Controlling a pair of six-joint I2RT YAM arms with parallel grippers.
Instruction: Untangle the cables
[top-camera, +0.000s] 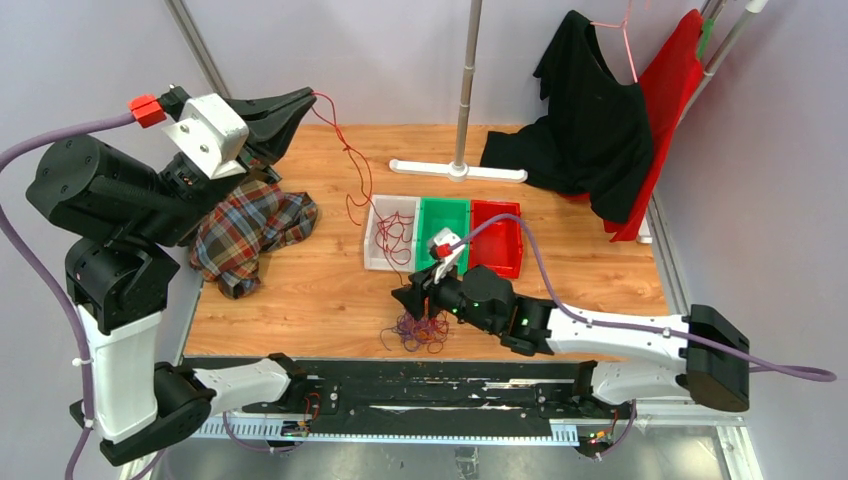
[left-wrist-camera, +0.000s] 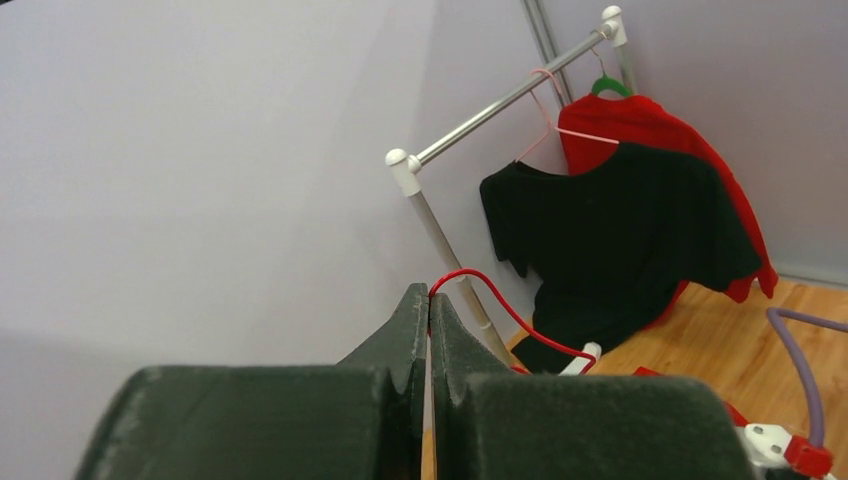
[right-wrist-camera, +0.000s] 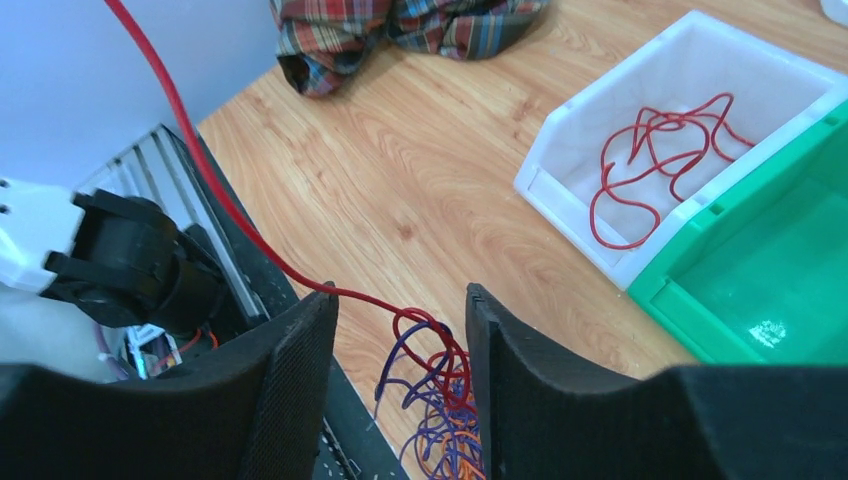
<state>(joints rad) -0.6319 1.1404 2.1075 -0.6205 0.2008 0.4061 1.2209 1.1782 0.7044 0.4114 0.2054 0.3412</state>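
The cables are a small clump (top-camera: 415, 330) of purple, orange and red wires at the table's near edge, also in the right wrist view (right-wrist-camera: 445, 400). My left gripper (top-camera: 310, 97) is raised high at the back left and shut on one red wire (top-camera: 345, 150), which runs down to the clump. The wire leaves its tips (left-wrist-camera: 430, 298) as a red arc (left-wrist-camera: 500, 305). My right gripper (top-camera: 415, 300) is open just above the clump, its fingers (right-wrist-camera: 400, 300) either side of the top loops. The slack red wire (right-wrist-camera: 200, 160) passes its left finger.
A white bin (top-camera: 390, 232) holding loose red wires (right-wrist-camera: 650, 170), a green bin (top-camera: 443, 230) and a red bin (top-camera: 497, 238) stand side by side mid-table. A plaid cloth (top-camera: 250, 230) lies at the left. A garment rack's base (top-camera: 458, 170) and black shirt (top-camera: 590, 120) are at the back right.
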